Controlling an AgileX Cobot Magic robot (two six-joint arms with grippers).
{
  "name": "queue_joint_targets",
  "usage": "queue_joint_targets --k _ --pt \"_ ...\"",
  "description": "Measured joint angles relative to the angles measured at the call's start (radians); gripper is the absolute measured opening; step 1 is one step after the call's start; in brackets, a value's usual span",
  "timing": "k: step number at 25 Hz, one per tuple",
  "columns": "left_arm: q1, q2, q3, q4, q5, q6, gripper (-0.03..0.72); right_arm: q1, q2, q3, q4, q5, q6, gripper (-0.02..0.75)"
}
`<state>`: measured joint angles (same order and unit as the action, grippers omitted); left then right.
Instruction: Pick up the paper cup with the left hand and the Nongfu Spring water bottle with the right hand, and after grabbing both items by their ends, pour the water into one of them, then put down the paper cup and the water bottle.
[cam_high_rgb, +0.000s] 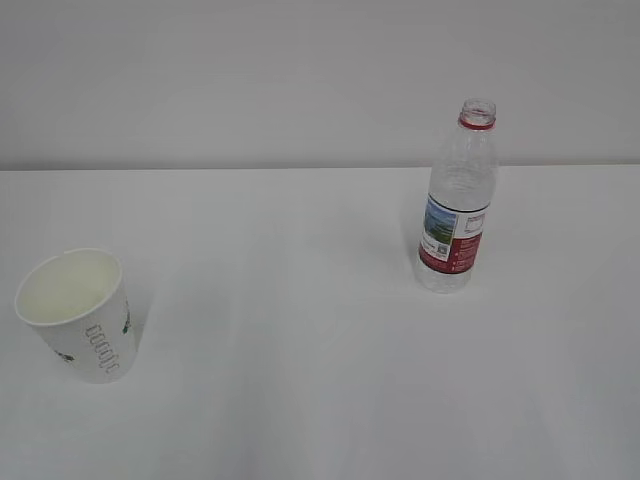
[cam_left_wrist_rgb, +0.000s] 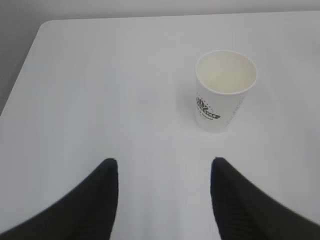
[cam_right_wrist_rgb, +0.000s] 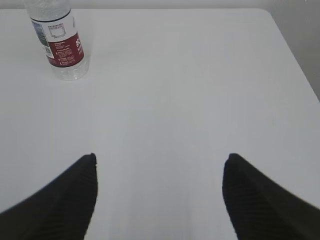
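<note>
the paper cup (cam_high_rgb: 78, 313) stands upright on the white counter (cam_high_rgb: 300, 330) at about 8 o'clock in the exterior view, its mouth open and its inside pale. the nongfu spring water bottle (cam_high_rgb: 458, 200) stands upright at about 2 o'clock, uncapped, well apart from the cup. neither arm shows in that view. in the left wrist view the left claw (cam_left_wrist_rgb: 164, 200) hangs released, fingers spread with nothing between them, the cup at 1 o'clock beyond the tips. the right claw (cam_right_wrist_rgb: 159, 200) is likewise released and empty, the bottle off at 11 o'clock.
</note>
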<state>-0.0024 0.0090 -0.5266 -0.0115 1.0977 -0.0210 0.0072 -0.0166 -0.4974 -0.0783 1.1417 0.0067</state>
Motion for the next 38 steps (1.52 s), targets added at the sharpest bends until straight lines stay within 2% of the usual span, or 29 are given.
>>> queue_joint_targets --k 5,13,16,20,38 --pt "0.000 0.050 0.000 0.003 -0.002 0.000 0.418 0.000 0.010 -0.020 0.000 -0.065 0.000 0.587" --pt "0.000 0.088 0.000 0.039 -0.016 0.000 0.418 0.000 0.161 -0.024 0.000 -0.190 0.000 0.587" --pt "0.000 0.088 -0.006 0.085 -0.066 0.002 0.418 0.000 0.207 -0.024 0.000 -0.236 0.000 0.587" --pt "0.000 0.089 -0.010 0.095 -0.140 0.002 0.417 0.000 0.239 -0.024 0.002 -0.289 0.000 0.587" --pt "0.000 0.225 -0.010 0.105 -0.352 0.002 0.417 0.000 0.242 -0.024 0.006 -0.354 0.000 0.587"
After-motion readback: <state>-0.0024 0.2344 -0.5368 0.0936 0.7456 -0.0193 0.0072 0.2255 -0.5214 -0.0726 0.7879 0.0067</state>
